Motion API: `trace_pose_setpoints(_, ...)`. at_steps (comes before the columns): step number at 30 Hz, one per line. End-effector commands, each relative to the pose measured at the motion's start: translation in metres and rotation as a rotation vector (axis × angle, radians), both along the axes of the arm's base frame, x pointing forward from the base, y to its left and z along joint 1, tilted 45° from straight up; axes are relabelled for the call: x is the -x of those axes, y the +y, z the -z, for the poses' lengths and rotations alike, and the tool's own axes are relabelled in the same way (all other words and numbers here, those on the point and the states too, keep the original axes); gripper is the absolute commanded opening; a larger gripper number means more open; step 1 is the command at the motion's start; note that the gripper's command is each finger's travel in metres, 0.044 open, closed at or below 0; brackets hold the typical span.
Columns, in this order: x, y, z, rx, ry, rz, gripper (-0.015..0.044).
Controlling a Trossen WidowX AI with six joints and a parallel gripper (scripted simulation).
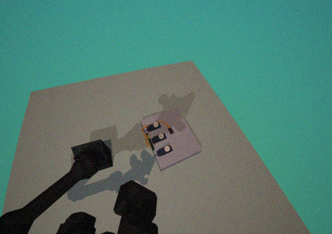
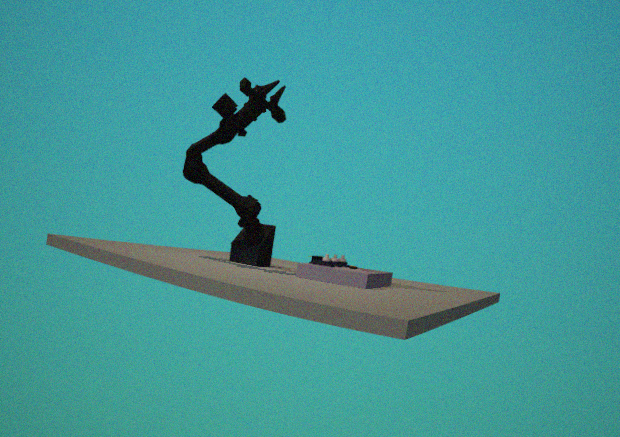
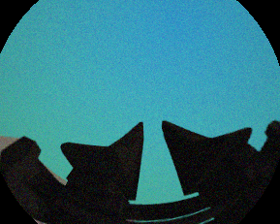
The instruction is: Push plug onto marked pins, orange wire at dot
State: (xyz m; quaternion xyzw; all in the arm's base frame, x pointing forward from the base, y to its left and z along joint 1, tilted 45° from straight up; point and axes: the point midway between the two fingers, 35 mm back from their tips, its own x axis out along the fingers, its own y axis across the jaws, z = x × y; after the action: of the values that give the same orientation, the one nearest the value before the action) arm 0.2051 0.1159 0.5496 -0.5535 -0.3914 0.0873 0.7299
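Observation:
The pale pink holder point(image 1: 185, 146) point(image 2: 330, 274) sits on the table and carries three dark servos with white round tops. An orange lead curves over the farthest servo point(image 1: 152, 127) to the small black plug point(image 1: 171, 130), which lies on the holder's top. Orange wires and a small yellow spot point(image 1: 148, 136) show along the holder's edge on the arm's side. The pins and the dot are too small to make out. My gripper point(image 2: 281, 84) point(image 3: 152, 124) is high above the table, far from the plug. Its fingers stand a little apart with nothing between them.
The arm's black base point(image 2: 252, 246) stands on the grey-brown table point(image 1: 228, 172) point(image 2: 330, 301) beside the holder. Dark parts of the arm cover the lower left of the top view. Arm shadows fall on the table and partly across the holder.

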Motion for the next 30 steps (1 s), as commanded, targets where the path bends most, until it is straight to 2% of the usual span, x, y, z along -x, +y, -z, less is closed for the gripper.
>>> trace_pose_setpoints(1,-0.012,-0.004,0.013,-0.053,0.073,0.002,0.0115)
trace_pose_setpoints(30,-0.076,-0.047,0.102,-0.526,0.512,0.044,0.0115)
